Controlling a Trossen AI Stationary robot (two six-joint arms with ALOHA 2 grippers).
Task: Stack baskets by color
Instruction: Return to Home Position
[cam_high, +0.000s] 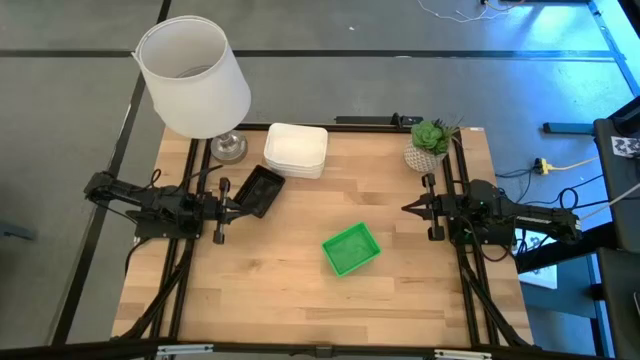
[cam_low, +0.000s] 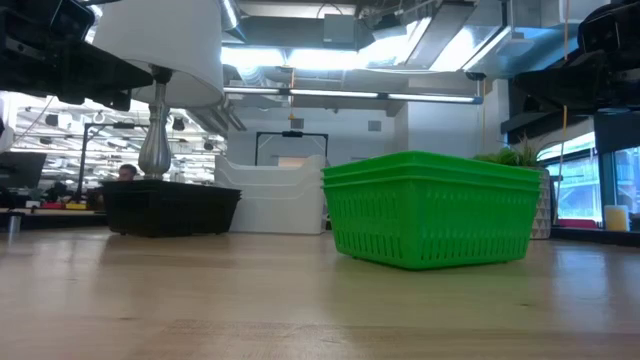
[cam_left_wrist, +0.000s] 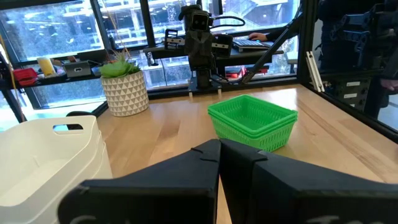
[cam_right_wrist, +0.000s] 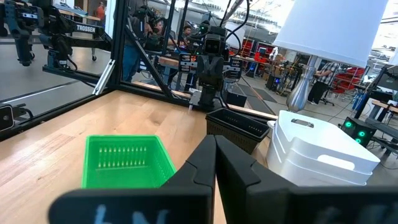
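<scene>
The desk is pale wood laid in narrow strips, smooth with a soft satin sheen. The green baskets are bright moulded plastic, faintly glossy, their walls cut with fine slots. The white baskets are smooth solid plastic, and the black baskets are dull, dark slotted plastic. The lampshade looks matt white, and its lamp stem is polished metal. The left gripper and right gripper look matt black

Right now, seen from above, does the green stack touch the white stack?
No, bare tabletop lies between the green stack and the white stack.
</scene>
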